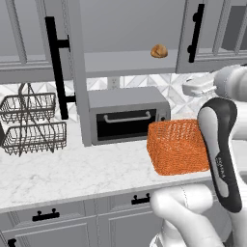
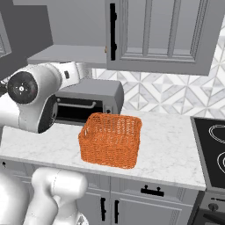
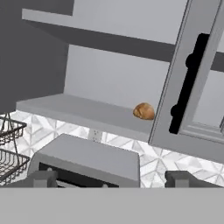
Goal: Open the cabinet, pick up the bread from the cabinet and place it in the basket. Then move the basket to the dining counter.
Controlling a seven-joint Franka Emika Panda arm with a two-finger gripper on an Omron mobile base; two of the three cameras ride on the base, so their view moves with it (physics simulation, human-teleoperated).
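Resting on the open cabinet's [image 1: 120, 29] lower shelf, the bread [image 1: 159, 51] sits above the basket [image 1: 177, 146] on the tabletop [image 1: 62, 171], while the hand [image 3: 111, 178] hangs spread, holding nothing.

Jaws wide apart, nothing between

Bread [image 1: 158, 51] on cabinet [image 1: 130, 61] shelf, above basket [image 1: 177, 146]

Cabinet [image 1: 72, 72] doors stand open, bread [image 1: 159, 51] sitting on its lower shelf near the right door; below on the marble worktop [image 1: 62, 173], the toaster oven [image 1: 128, 116] sits just behind the orange basket [image 1: 176, 147], wire rack [image 1: 31, 123] at far left.
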